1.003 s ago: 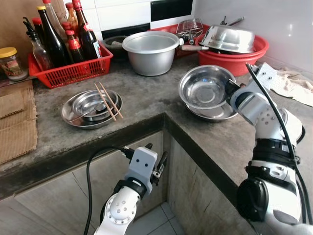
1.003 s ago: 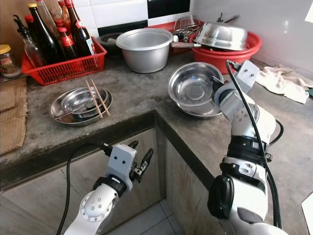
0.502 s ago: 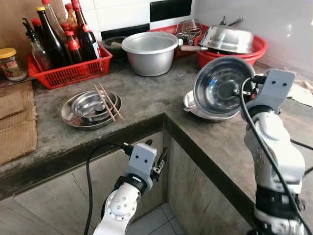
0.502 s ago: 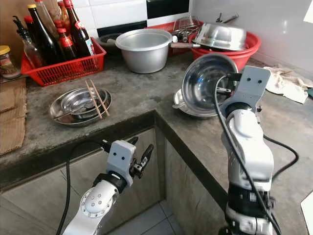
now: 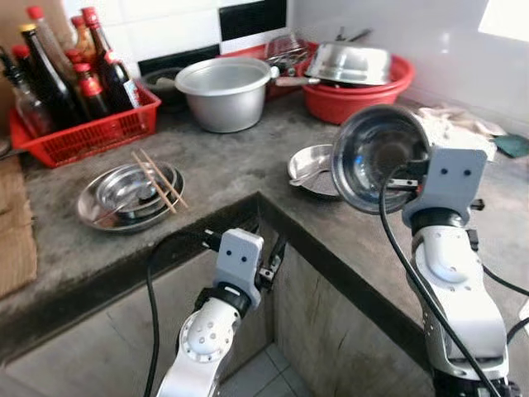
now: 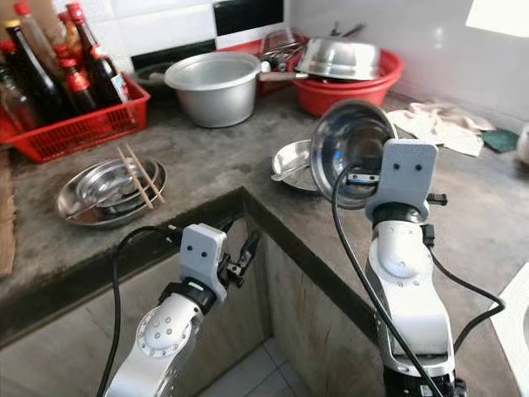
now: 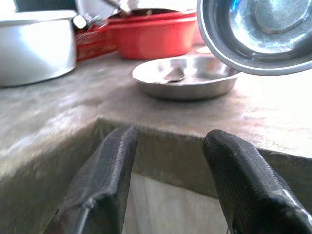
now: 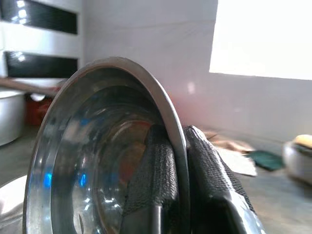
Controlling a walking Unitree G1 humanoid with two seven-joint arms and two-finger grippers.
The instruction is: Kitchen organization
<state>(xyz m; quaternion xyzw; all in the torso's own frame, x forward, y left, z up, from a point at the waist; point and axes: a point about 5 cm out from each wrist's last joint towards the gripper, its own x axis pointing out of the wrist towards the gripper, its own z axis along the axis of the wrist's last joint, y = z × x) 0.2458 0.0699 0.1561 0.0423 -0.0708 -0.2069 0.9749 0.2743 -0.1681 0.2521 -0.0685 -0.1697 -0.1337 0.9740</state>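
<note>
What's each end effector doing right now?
Left end effector: open, empty, below the counter edge.
Right end effector: closed on the rim of the steel bowl, held tilted above the counter.

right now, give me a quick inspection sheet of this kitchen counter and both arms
surface: grey stone L-shaped counter, worn, corner facing the robot.
job's things: steel bowl lifted off the counter and tilted on edge; shallow steel dish resting on the counter below it.
clutter: steel dishes with chopsticks; red basket of bottles; aluminium pot; red basin with steel lid; cloth.
grippers: right gripper pinches the bowl's rim, one finger inside, one outside; left gripper open, low in front of the counter edge.
cables: black cable looping along the left arm, another along the right.
surroundings: white tiled wall, cabinet fronts, tiled floor.
</note>
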